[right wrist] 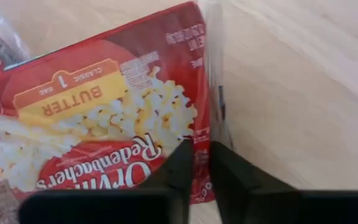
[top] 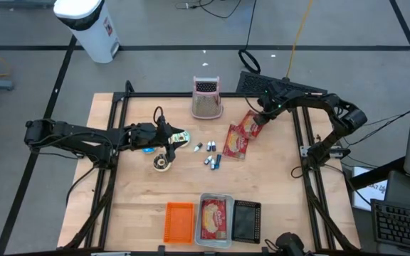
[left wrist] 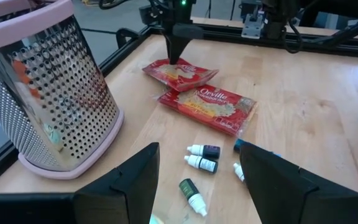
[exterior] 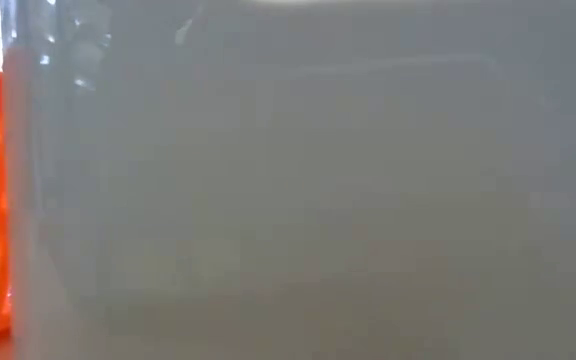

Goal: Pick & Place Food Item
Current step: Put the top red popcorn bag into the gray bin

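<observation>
Here: clear bin [top: 216,218] at near table edge holds one popcorn bag, between orange tray [top: 179,222] and black tray [top: 246,221]. Mid-table, left gripper [top: 179,137] hovers, fingers apart, empty, near small dropper bottles [top: 210,155]. Farther back, right gripper [top: 256,118] pinched shut on edge of Orville Redenbacher's popcorn packet [right wrist: 98,118], lying on table beside second packet [top: 236,141]. Pink-rimmed grater [top: 206,97] at far edge.

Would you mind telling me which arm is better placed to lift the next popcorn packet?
The right. Its hand is already pinched on the edge of a popcorn packet, while the left hand hangs open over the small bottles, away from both packets.
</observation>
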Action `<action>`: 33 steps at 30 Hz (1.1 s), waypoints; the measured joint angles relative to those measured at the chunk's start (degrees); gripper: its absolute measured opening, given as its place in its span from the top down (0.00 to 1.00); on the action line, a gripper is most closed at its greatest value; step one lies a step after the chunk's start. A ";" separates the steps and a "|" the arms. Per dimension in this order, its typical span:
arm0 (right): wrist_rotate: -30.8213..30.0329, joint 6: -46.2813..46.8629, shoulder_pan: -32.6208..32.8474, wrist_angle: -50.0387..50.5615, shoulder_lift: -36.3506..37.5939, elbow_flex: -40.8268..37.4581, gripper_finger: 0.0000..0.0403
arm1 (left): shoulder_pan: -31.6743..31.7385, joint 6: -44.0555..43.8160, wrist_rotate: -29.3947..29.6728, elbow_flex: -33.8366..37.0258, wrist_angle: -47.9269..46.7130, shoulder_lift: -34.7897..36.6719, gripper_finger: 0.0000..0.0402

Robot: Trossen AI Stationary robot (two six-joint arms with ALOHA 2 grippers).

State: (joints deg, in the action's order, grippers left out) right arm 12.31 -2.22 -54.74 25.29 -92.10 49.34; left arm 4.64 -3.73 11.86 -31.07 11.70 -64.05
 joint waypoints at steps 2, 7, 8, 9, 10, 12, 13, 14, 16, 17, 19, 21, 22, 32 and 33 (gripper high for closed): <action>-0.11 -1.40 0.00 -0.27 0.41 -0.09 0.98 | 0.00 -0.64 0.00 0.00 0.00 0.00 0.44; -6.99 -4.47 2.20 -0.97 5.12 -0.31 1.00 | 0.00 -2.72 0.01 0.00 0.25 0.00 0.44; -8.40 -5.00 2.82 -1.18 6.85 -0.30 1.00 | 0.00 -3.14 0.00 0.00 0.51 0.00 0.44; -9.70 -5.53 3.50 -1.32 8.62 -0.28 1.00 | 0.00 -3.72 0.00 0.00 0.78 0.00 0.44; -10.11 -5.86 4.27 -1.30 10.45 -0.28 1.00 | 0.00 -4.34 0.01 0.00 1.09 0.00 0.44; -10.05 -6.01 6.23 -1.23 14.62 -0.28 1.00 | 0.00 -5.67 0.00 0.00 2.26 0.00 0.44; -10.21 -6.05 7.47 -1.31 16.88 -0.28 1.00 | 0.00 -6.49 0.00 0.00 3.06 0.00 0.44; -11.14 -6.08 9.14 -1.40 19.07 -0.27 1.00 | 0.00 -7.34 0.02 0.00 3.88 0.00 0.44; -14.18 -6.49 13.17 -1.38 23.27 -0.26 1.00 | 0.00 -8.88 0.02 0.00 5.30 0.00 0.44; -15.30 -6.82 15.43 -1.35 25.26 -0.26 1.00 | 0.00 -9.42 0.02 0.00 6.08 0.00 0.44; -18.11 -7.26 20.76 -1.62 29.06 -0.26 1.00 | 0.00 -10.45 0.02 0.00 7.56 0.00 0.44; -22.10 -6.77 26.83 -2.72 31.84 -0.22 1.00 | 0.00 -11.01 0.02 0.00 9.12 0.00 0.44; -24.22 -6.64 29.83 -3.52 32.76 -0.22 1.00 | 0.00 -11.52 0.02 0.00 9.98 0.00 0.44; -37.96 -8.89 53.55 -15.76 31.57 -0.22 1.00 | 0.00 -14.69 -0.04 -2.67 19.00 -6.45 0.44; -38.09 -9.60 54.86 -17.30 30.66 -0.22 1.00 | 0.00 -14.93 -0.62 -3.72 18.99 -7.75 0.44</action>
State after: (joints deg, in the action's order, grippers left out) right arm -25.78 -11.82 0.12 7.98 -61.44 49.12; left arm 4.64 -18.66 11.24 -34.79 30.69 -71.80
